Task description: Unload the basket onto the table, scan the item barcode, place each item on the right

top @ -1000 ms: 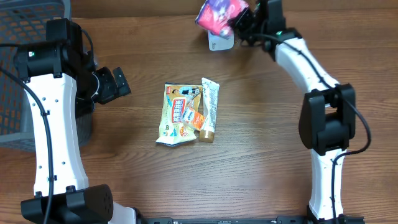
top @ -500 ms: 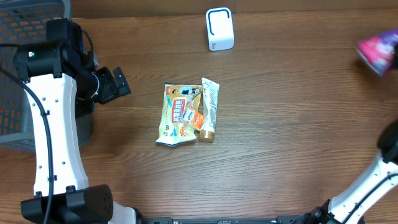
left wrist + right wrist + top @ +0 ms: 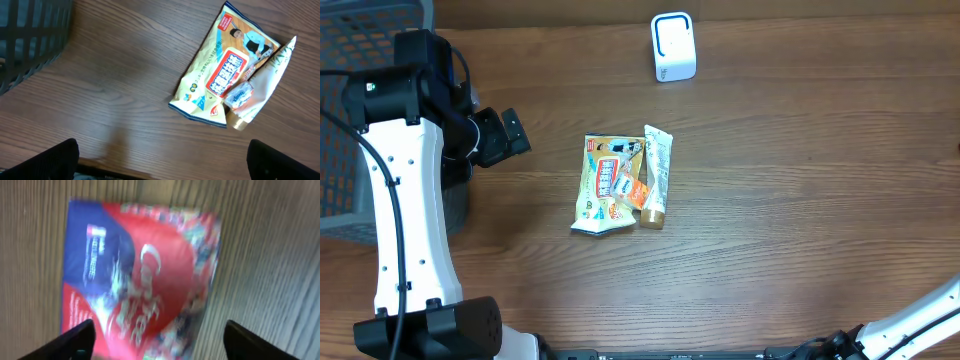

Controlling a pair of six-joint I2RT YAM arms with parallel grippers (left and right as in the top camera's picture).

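Observation:
A white barcode scanner (image 3: 672,47) stands at the table's far edge. In the right wrist view a red and blue packet (image 3: 135,270) lies blurred against wood grain. My right gripper (image 3: 160,342) is open, its dark fingertips (image 3: 77,340) spread wide at either side of the packet's lower end; in the overhead view this gripper is off the right edge. My left gripper (image 3: 505,135) hangs open left of the pile with nothing between its fingertips (image 3: 55,160). The pile is a yellow snack packet (image 3: 603,185), a white tube (image 3: 657,170) and a small orange sachet (image 3: 632,190).
A dark mesh basket (image 3: 360,40) sits at the back left, also seen in the left wrist view as a basket (image 3: 30,35) beside the yellow packet (image 3: 222,70). A white link of the right arm (image 3: 920,320) shows at the bottom right corner.
The right arm swung from the scanner out past the overhead view's right edge, carrying the red packet, and its jaws have come apart. The left arm and the pile have not moved.

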